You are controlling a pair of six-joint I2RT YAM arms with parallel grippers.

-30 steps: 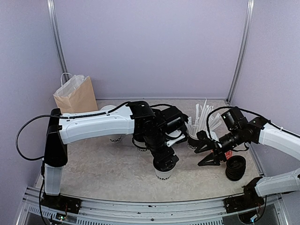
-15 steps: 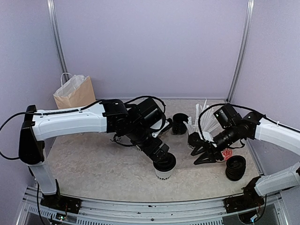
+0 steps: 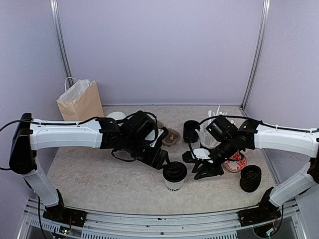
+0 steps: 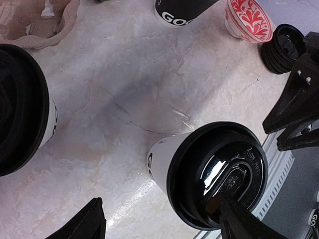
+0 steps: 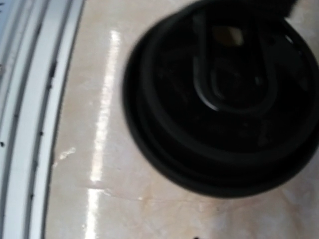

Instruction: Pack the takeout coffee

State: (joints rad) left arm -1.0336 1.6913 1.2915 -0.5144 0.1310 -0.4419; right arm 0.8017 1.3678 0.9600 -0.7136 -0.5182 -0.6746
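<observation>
From above, the lidded white cup stands near the table's front edge, between the spread left gripper and the parted, empty right gripper. Left wrist: its lid reads "HOT"; a black cup shows "GO". Right wrist: that lid, blurred and unreadable.
</observation>
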